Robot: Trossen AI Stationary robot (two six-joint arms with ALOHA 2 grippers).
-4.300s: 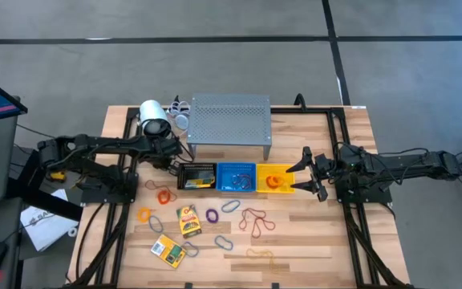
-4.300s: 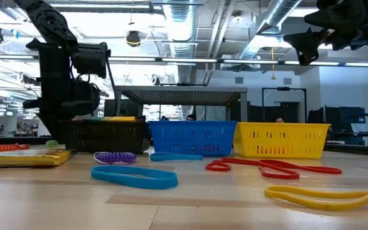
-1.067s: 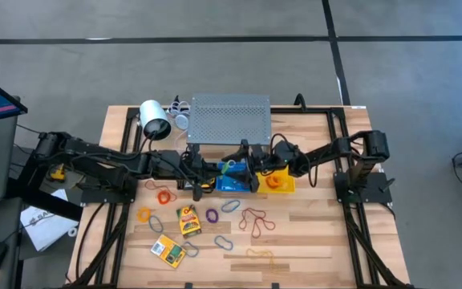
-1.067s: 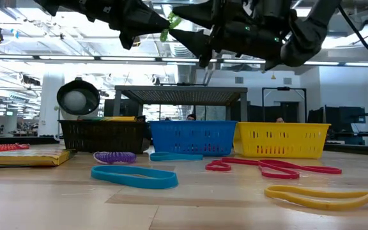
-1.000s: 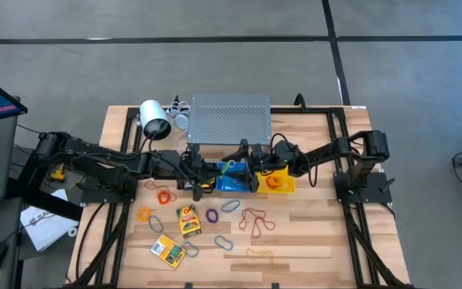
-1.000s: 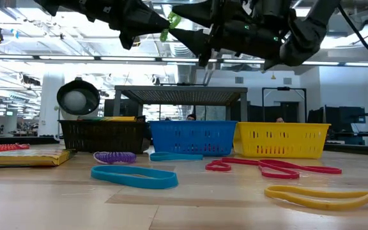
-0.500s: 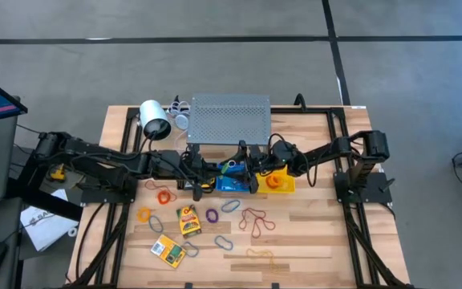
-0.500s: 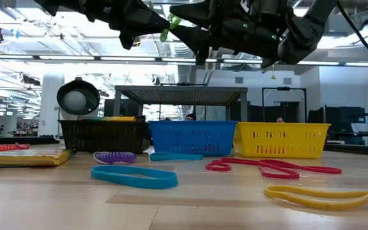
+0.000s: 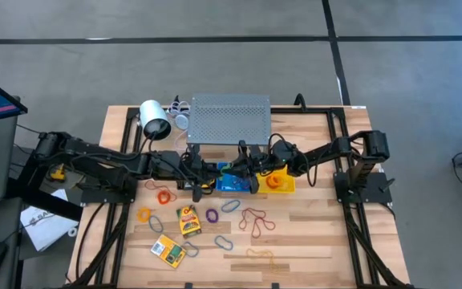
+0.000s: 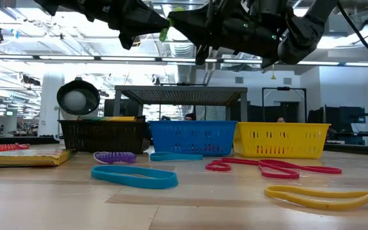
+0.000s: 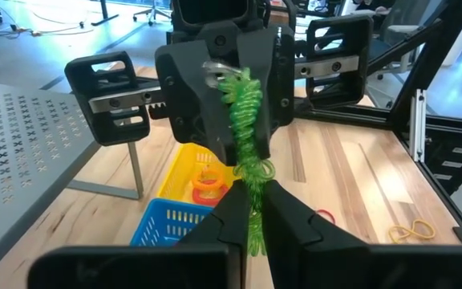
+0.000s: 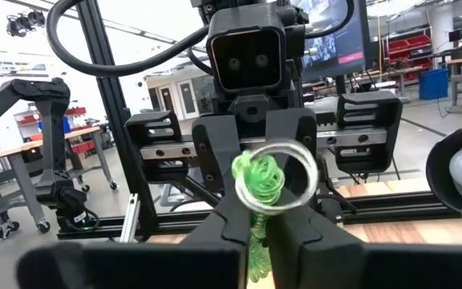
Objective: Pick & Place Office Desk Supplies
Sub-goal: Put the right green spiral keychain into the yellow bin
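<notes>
Left gripper (image 9: 216, 169): clenched on the green coil (image 11: 247, 152), up in the air above the blue basket (image 9: 236, 178), tip to tip with the other arm's fingers.
Right gripper (image 9: 239, 168): clamped on the same green coil, facing the left gripper head-on, also over the blue basket.
Green coil: a springy green spiral cord with a clear ring at one end, bunched up between the two grippers' fingertips, off the table and pinched partway along.
Baskets: black basket (image 9: 197, 177) just below the left gripper's wrist, blue basket under the meeting point, yellow basket (image 9: 275, 178) under the right arm, with an orange item inside.
Loose supplies: nearer the table's front edge than both grippers lie an orange band (image 9: 164, 195), a purple band (image 9: 212, 215), red-brown loops (image 9: 254, 220), blue oval rubber bands and two yellow-and-green packs (image 9: 188, 219).
Grey shelf (image 9: 229, 118): just beyond the grippers, standing behind the baskets.
White lamp-like cylinder (image 9: 153, 118): beyond the left arm, beside the shelf.
</notes>
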